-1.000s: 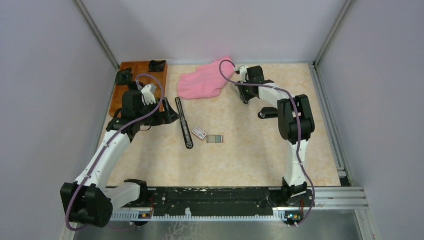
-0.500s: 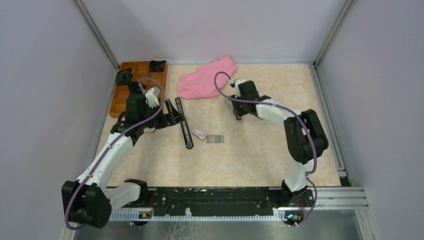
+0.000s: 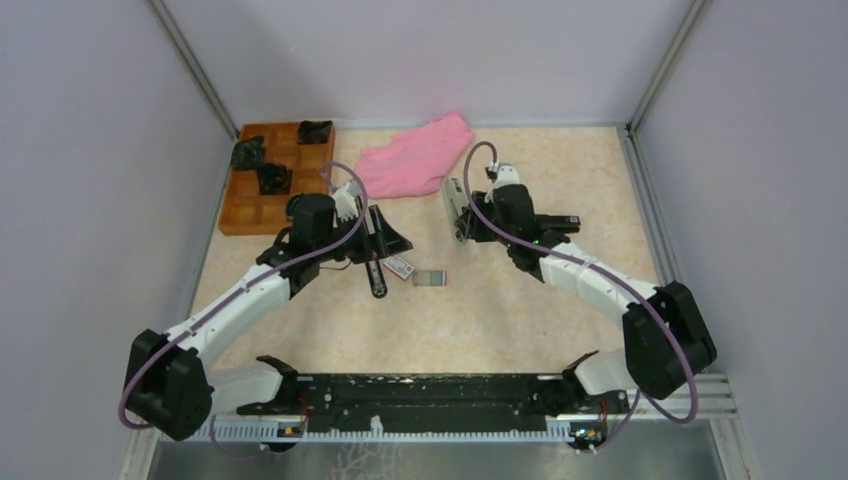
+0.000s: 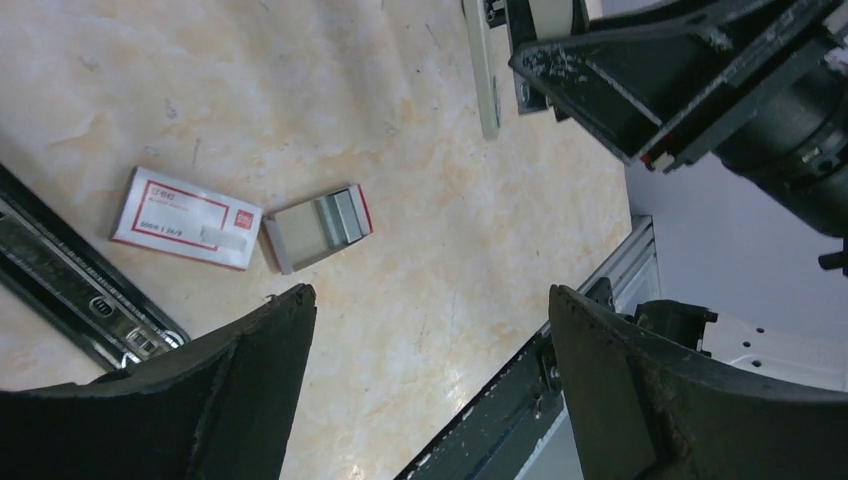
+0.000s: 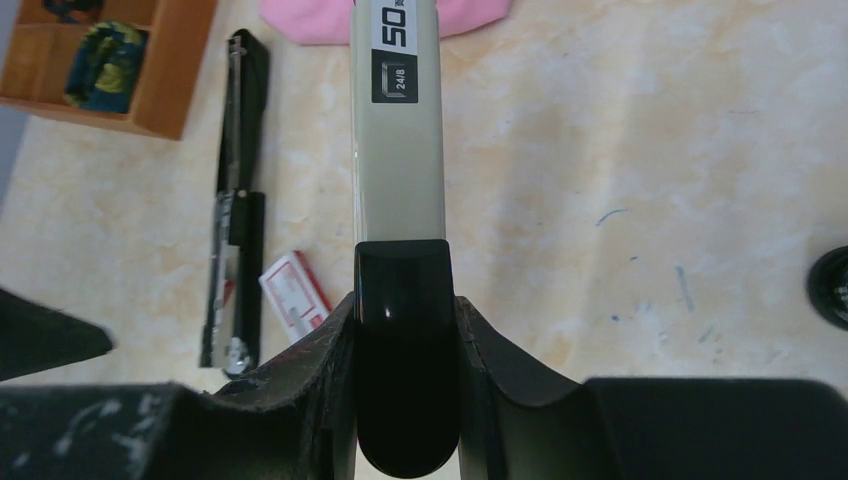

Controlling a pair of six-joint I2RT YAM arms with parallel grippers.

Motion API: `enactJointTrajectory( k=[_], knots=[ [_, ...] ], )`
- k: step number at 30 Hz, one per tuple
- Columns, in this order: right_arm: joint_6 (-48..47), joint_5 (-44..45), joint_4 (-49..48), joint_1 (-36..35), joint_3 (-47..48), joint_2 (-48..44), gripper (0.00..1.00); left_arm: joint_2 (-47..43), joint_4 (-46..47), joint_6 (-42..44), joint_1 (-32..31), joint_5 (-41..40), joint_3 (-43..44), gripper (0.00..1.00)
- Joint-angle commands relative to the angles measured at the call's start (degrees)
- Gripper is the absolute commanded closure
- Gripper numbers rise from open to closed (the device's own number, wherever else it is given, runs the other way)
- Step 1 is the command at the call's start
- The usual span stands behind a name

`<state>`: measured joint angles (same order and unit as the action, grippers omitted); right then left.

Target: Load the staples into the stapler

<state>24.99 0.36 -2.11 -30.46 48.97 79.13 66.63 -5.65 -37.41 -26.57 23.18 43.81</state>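
Clamps the stapler (image 5: 397, 150) by its black end in the right tool (image 5: 405, 310), beyond the staples (image 4: 325, 220), and hangs the left tool (image 4: 430, 310) wide open, empty, left of them.

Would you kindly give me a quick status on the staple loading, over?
Left hand open, near the staples, not touching. Right hand shut on beige stapler. Nothing covering the staples; red-white box beside them.

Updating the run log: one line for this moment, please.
left claw: open, near staples | right claw: shut on stapler | staples: not loaded
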Motion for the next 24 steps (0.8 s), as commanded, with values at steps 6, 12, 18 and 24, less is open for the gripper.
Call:
enactJointTrajectory(
  k=[6,12,18,24],
  knots=[
    [10.86,5.52,-14.30,-7.33,-3.89,-8.56,1.00,6.15,9.51,-4.43,-6.70,-5.22,2.14,0.15],
    [13.09,6.93,-15.83,-10.47,-5.20,-9.26,1.00,10.53,12.75,-5.29,-10.09,-7.33,3.56,0.29],
    [13.20,7.98,-15.11,-12.51,-5.14,-9.82,1.00,13.22,13.18,-5.22,-12.04,-10.17,4.10,0.41],
    [13.72,9.56,-14.68,-14.86,-5.11,-10.72,1.00,13.61,12.72,-5.64,-12.28,-12.85,4.07,0.54]
  ],
)
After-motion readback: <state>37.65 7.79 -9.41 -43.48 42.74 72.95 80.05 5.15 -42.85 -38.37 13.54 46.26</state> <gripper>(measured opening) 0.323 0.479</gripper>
